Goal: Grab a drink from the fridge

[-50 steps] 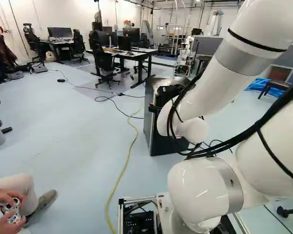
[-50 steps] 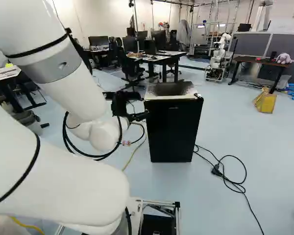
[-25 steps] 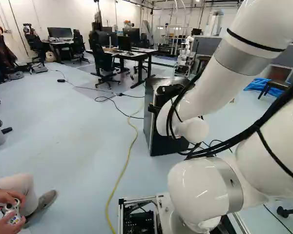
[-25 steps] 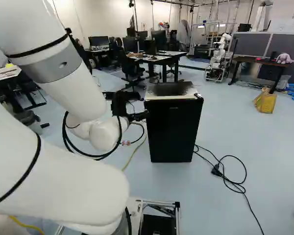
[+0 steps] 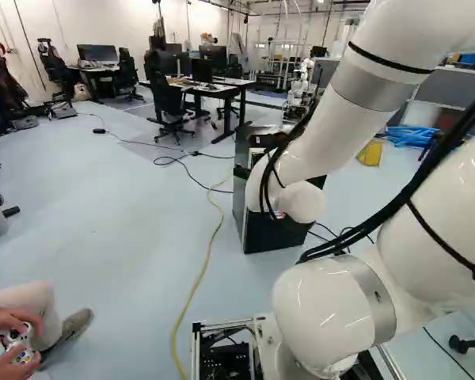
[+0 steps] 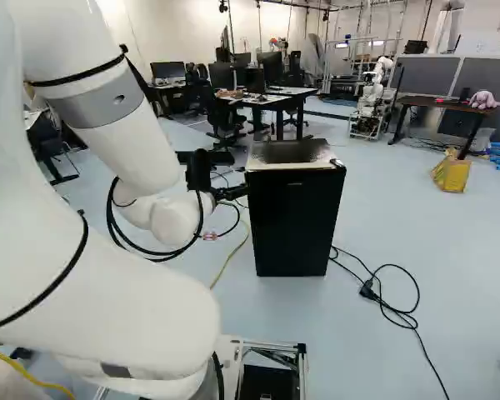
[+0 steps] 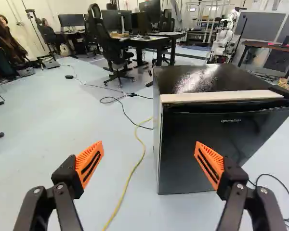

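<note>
The gripper [image 6: 232,192] reaches out from the wrist beside the left edge of the black fridge [image 6: 296,221] in the right base view. Seen from the wrist, the gripper [image 7: 149,156] stands wide open with nothing between its orange pads [image 7: 90,163]. One finger is over floor beside the fridge [image 7: 202,154], the other in front of its dark door. The door looks closed, with a pale strip along its top edge. In the left base view the arm covers part of the fridge [image 5: 257,233]. No drink shows.
A yellow cable [image 5: 198,277] runs along the floor left of the fridge. A black cable [image 6: 396,308] lies coiled to its right. Desks and chairs [image 6: 221,112] stand behind, with another robot [image 6: 371,100]. A yellow bag [image 6: 452,173] sits farther right.
The arm has shifted, its wrist moving slightly left in both base views and its upper links tilting. The gripper has stayed at the same height. The base and fridge have stayed put.
</note>
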Robot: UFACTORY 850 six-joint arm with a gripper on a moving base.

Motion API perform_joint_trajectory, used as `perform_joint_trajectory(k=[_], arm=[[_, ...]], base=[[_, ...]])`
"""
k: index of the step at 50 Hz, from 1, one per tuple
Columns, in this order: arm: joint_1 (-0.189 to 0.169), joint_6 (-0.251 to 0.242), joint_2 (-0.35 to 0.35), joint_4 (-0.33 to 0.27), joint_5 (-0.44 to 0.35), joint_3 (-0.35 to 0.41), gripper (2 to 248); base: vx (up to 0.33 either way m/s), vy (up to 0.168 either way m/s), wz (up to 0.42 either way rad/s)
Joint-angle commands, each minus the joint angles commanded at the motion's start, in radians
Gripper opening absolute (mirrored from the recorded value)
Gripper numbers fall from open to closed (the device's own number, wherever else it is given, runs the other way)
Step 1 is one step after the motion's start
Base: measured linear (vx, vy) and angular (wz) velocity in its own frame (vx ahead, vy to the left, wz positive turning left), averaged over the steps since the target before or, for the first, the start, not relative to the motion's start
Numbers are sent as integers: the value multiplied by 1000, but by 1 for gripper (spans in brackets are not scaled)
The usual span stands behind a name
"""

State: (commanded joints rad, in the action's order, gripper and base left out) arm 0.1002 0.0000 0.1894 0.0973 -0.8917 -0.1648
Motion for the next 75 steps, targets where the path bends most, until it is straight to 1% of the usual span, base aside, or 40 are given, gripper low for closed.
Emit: perform_joint_trajectory(k=[17, 33, 58, 66, 75], arm=[[55, 0, -113, 74, -39, -67, 247], [103, 0, -220, 154, -102, -130, 247], [172, 0, -341, 302, -212, -187, 247], [186, 0, -375, 354, -249, -201, 247], [192, 0, -406, 408, -287, -210, 247]], base=[[0, 0, 0], [0, 0, 0], [0, 0, 0], [0, 0, 0], [0, 0, 0]])
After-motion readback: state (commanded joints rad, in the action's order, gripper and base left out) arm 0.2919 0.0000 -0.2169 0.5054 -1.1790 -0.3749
